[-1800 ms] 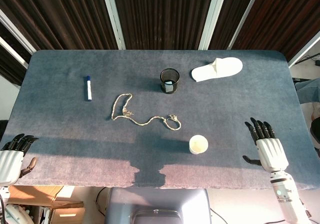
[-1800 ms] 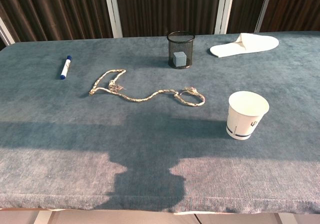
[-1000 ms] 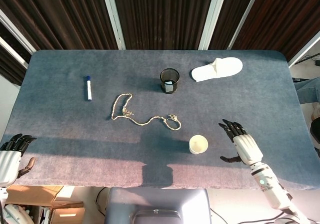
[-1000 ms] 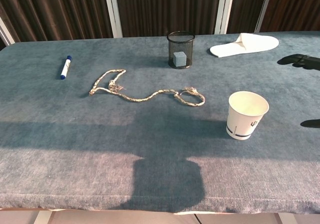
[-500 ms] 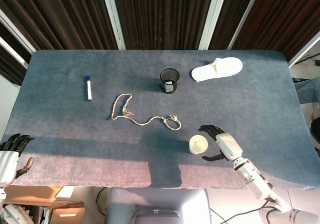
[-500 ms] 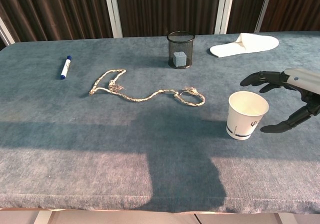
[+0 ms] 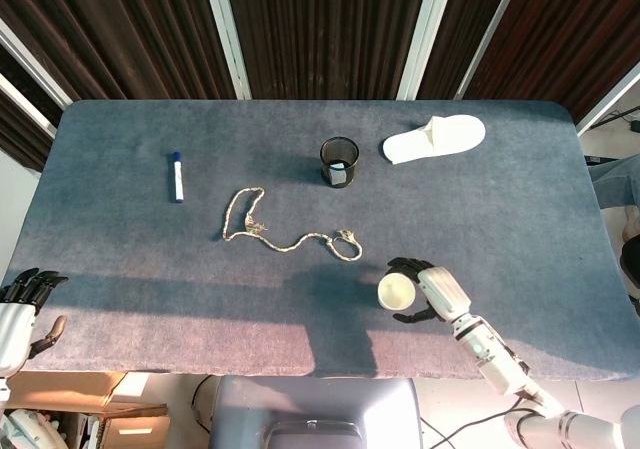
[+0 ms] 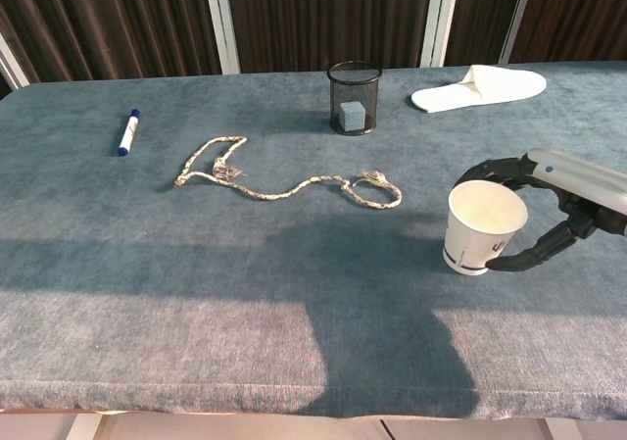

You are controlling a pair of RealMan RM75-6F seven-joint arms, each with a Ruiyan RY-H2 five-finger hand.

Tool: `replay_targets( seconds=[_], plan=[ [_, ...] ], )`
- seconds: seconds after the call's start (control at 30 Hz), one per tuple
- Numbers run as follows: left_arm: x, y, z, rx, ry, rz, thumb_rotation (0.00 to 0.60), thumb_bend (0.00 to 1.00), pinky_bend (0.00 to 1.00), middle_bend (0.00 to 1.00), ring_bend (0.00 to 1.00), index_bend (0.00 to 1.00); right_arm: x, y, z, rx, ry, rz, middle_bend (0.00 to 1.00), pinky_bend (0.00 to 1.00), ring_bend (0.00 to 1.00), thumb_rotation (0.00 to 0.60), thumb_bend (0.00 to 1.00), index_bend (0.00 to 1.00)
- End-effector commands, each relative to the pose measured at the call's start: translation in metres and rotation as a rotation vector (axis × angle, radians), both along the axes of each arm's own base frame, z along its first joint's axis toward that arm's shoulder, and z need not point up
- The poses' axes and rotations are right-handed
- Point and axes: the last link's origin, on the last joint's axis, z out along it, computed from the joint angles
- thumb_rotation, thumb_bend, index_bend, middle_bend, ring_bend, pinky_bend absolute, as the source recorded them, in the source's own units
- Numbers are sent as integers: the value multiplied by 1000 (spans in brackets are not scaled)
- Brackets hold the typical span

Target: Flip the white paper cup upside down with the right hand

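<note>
The white paper cup [image 7: 396, 291] [image 8: 483, 226] stands upright, mouth up, near the table's front right. My right hand [image 7: 435, 291] [image 8: 563, 190] reaches in from the cup's right side. Its dark fingers [image 8: 487, 171] curve round behind the rim and its thumb [image 8: 517, 260] lies low in front of the cup. A small gap shows around the cup, and I see no firm grip. My left hand [image 7: 18, 319] hangs off the table's front left corner, fingers stretched out, holding nothing; the chest view does not show it.
A black mesh pot [image 7: 339, 161] [image 8: 354, 97] with a grey cube inside stands behind the cup. A white slipper [image 7: 434, 138] [image 8: 478, 87] lies at the back right. A tangled rope [image 7: 285, 231] [image 8: 284, 180] lies mid-table, a blue marker [image 7: 177, 176] [image 8: 128, 131] at the left.
My right hand has swept left from the table's right edge to the cup, and its fingers now curve around it. The cup has not moved. The left hand has stayed about where it was.
</note>
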Motion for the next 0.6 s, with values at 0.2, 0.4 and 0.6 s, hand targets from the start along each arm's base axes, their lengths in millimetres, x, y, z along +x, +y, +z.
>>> replay_targets(
  seconds=[0.2,0.4,0.6],
  plan=[
    [0,-1,1,2,-2,-1,600,340,341,228,162,283,1,-1,-2,-77,3,33,496,549,458,600,427,659],
    [0,-1,1,2,-2,0,600,340,341,230,166,285,1,-3,8,-179,54,90,505,563,467,600,440,669],
    [0,-1,0,-2,1,1,600,340,341,230,165,284,10,1,30,-335,416,253,505,558,453,600,441,637]
  ],
)
